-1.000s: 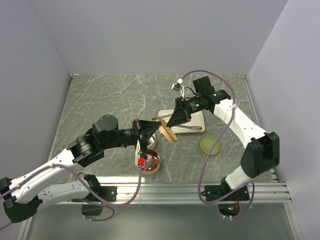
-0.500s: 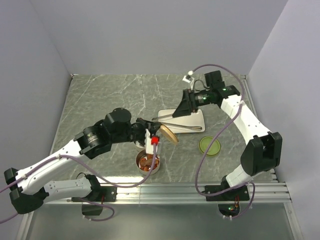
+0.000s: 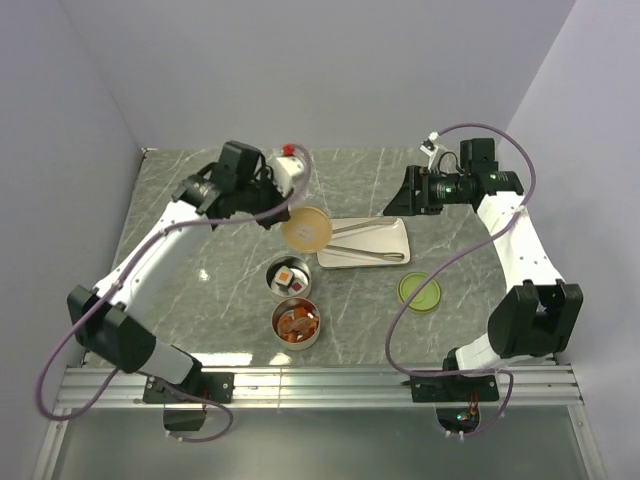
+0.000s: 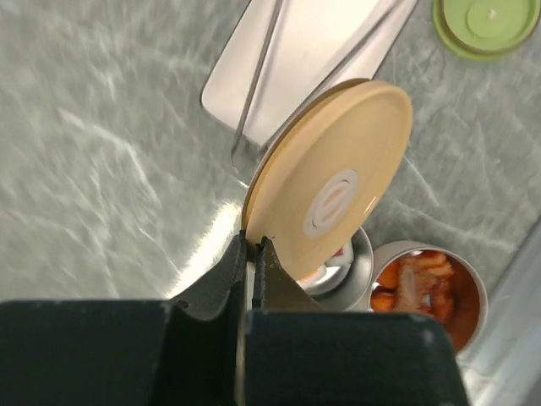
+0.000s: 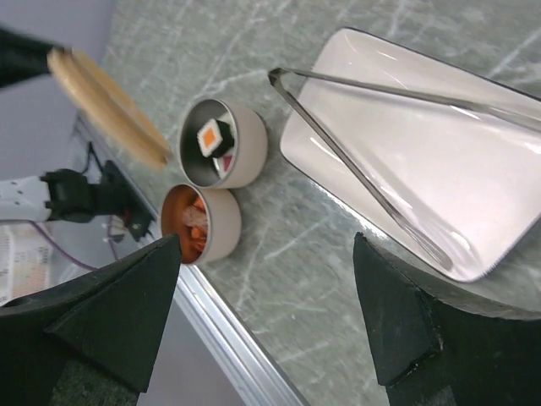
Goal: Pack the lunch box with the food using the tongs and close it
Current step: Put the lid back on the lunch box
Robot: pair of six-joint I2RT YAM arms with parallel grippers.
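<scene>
The left gripper (image 4: 251,245) is shut tight on the edge of the tan lid (image 4: 334,190). It holds the lid up in the air, tipped on its side, over the near-left end of the plate.

Just below the lid, two round tins sit one behind the other on the table (image 3: 200,240). The far tin (image 5: 252,156) has white sushi blocks (image 5: 211,135) in it. The near tin (image 5: 221,224) is full of orange chunks (image 5: 190,224). Both tins have no lid on.

Next comes the white plate (image 5: 423,169). The tongs (image 5: 363,169) lie flat on it, and no gripper holds them.

The green lid (image 3: 419,291) lies flat on the table, near the plate's right end.

The right gripper (image 3: 407,192) hangs over the far right end of the plate. Its jaws are wide apart and hold nothing.
</scene>
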